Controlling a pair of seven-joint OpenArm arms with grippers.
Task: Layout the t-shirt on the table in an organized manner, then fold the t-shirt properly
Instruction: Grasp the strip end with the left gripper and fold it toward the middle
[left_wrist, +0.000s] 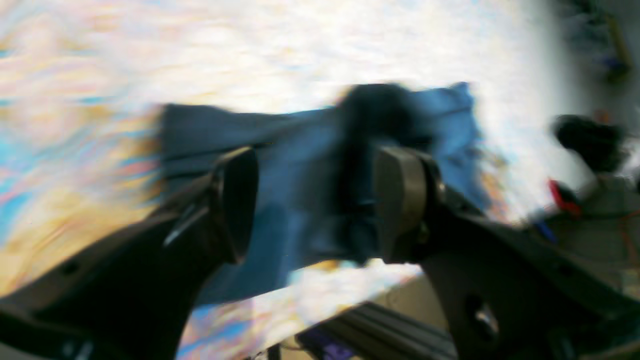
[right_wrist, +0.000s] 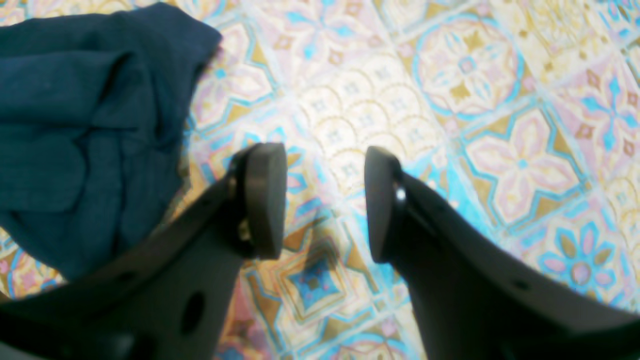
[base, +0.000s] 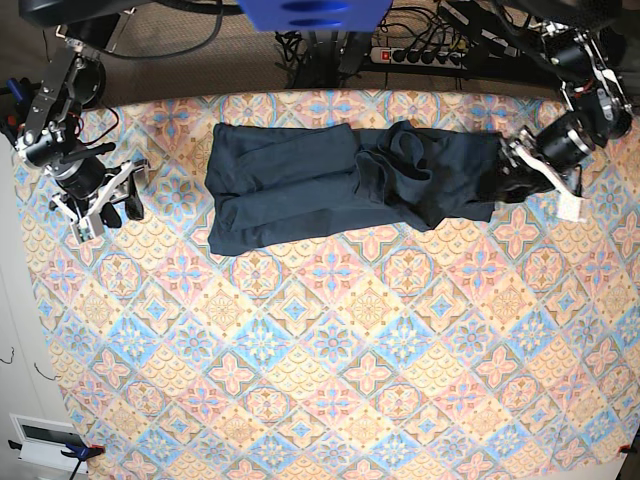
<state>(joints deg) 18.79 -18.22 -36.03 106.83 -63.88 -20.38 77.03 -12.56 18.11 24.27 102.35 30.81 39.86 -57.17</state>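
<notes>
The dark navy t-shirt (base: 290, 185) lies stretched sideways along the far part of the table (base: 330, 380), bunched and creased around its middle and right end. My left gripper (base: 515, 165) is at the shirt's right end. In the blurred left wrist view its fingers stand wide apart, so the left gripper (left_wrist: 315, 195) is open, with the t-shirt (left_wrist: 280, 150) lying beyond the gap. My right gripper (base: 110, 205) is off the shirt's left end, over bare cloth. The right gripper (right_wrist: 325, 200) is open and empty above the table (right_wrist: 475, 125), with the t-shirt (right_wrist: 75, 125) at its upper left.
The table's edge (left_wrist: 350, 305) runs close under the left gripper in the wrist view. Behind the table a power strip (base: 420, 55) and cables lie on the floor. A white box (base: 40, 440) sits off the table's near left corner.
</notes>
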